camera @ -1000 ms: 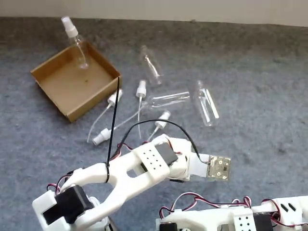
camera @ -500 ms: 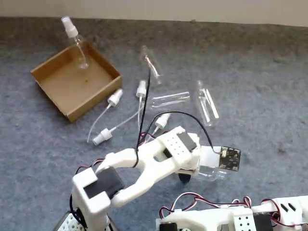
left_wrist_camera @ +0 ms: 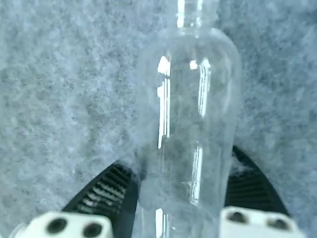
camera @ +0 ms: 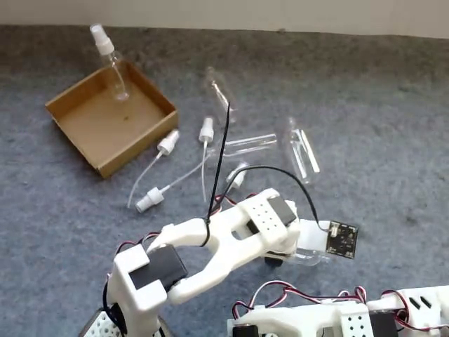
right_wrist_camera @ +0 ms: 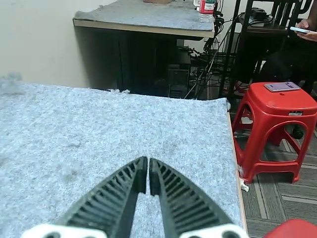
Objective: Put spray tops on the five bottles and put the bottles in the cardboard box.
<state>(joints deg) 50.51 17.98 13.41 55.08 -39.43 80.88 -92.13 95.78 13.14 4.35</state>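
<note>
High view shows the left arm has swung toward the frame's lower right, left jaws gripping an uncapped bottle [camera: 311, 254] there, so it looks ready for a spray top [camera: 168, 142]; right jaws are closed on nothing.

A capped bottle [camera: 112, 70] leans in the open cardboard box [camera: 140, 145]. Three bare bottles [camera: 247, 145] and seemingly four spray tops [camera: 167, 143] lie nearby. The left gripper [left_wrist_camera: 181, 186] clamps a fifth bottle [left_wrist_camera: 188, 109].
</note>
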